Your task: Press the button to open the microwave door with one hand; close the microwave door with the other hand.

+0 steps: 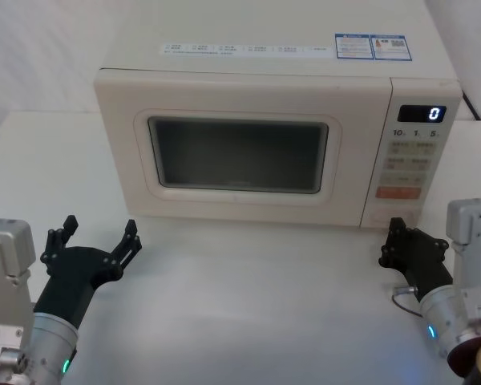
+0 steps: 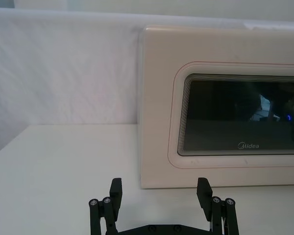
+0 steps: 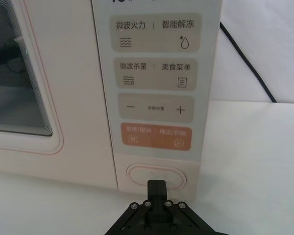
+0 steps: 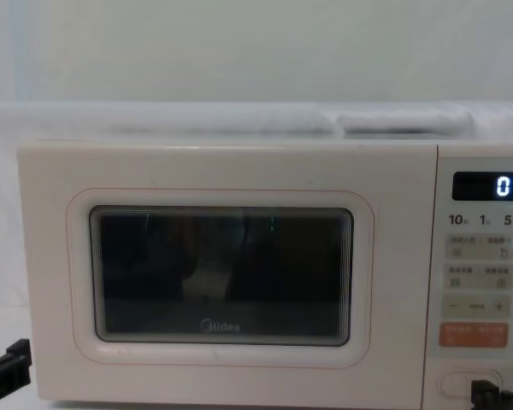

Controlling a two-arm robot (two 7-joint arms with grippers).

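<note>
The cream microwave [image 1: 248, 96] stands at the back of the white table, its door [image 1: 240, 152] closed, with the dark window and Midea logo [image 2: 249, 145] facing me. The wide cream button [image 3: 137, 175] sits under the orange key [image 3: 156, 136], at the bottom of the control panel [image 4: 468, 382]. My right gripper [image 3: 157, 188] is shut, its tip low against the button's lower edge; whether it touches I cannot tell. From the head it sits just before the panel's lower corner [image 1: 395, 228]. My left gripper [image 1: 100, 230] is open, well in front of the door's left end [image 2: 159, 188].
A black power cable [image 3: 245, 54] runs down behind the microwave's right side. The display [image 4: 486, 185] reads 0. The white tabletop [image 1: 256, 305] stretches between the two arms, and a white wall [image 2: 63, 68] closes off the back.
</note>
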